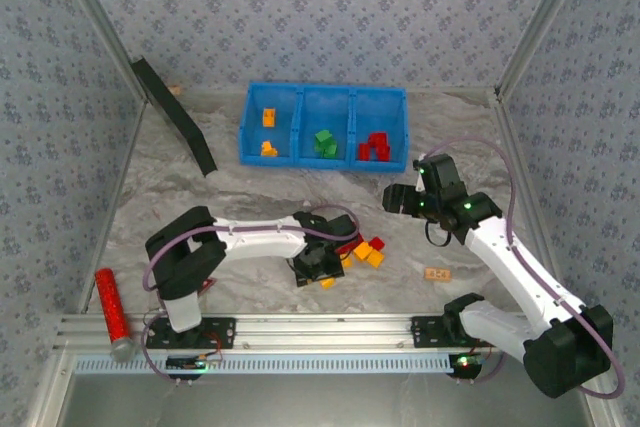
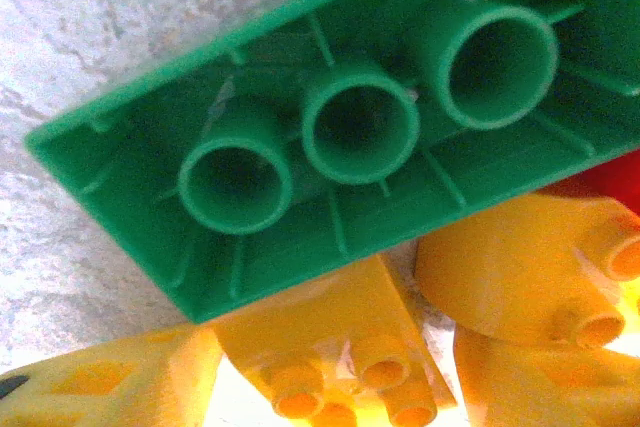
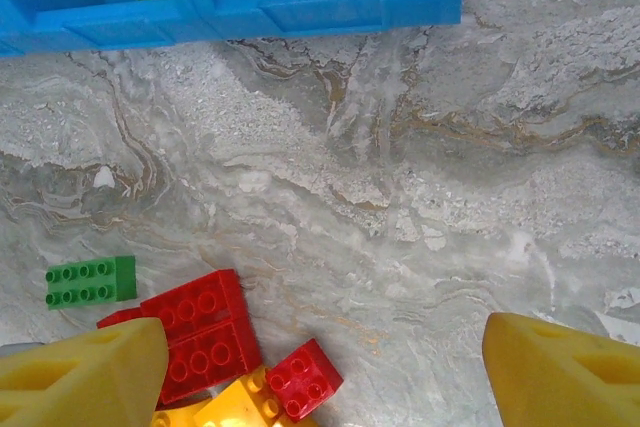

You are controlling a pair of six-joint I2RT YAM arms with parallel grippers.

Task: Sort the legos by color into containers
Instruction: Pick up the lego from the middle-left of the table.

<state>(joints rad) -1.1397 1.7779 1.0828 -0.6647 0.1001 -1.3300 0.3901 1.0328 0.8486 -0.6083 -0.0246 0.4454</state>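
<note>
nearest: green brick (image 2: 330,137), hollow underside turned to the left wrist camera with three tubes showing. It lies on the table beside the red bricks.
pile position: just inside the near edge of the table (image 1: 250,197), about mid-width.
left gripper (image 1: 318,265): down on the pile's left end. The jaws are only around a yellow-orange brick, not yet closed on it.
step (judged): picking a yellow-orange brick from the pile for the bin's left compartment.
next move (judged): grip the yellow-orange brick firmly, then lift straight up so the ones beside it are not dragged. Carry it to the far edge and release over the yellow-orange compartment.
right gripper (image 3: 320,372): over bare table between pile and bin, fingers spread wide, nothing between them.
blue bin (image 1: 300,159): at the far edge, centred, with three compartments.
count in bin: left, 2 yellow-orange. Middle, about 2 green. Right, roughly 3 red, clumped and hard to separate.
count loose: at least 1 green, at least 3 red and at least 3 yellow-orange, with some hidden under the left gripper.
other: 1 tan tile (image 1: 437,273) right of the pile, 1 red cylinder (image 1: 110,302) at the near left corner, 1 black board (image 1: 175,117) leaning at the left edge.
</note>
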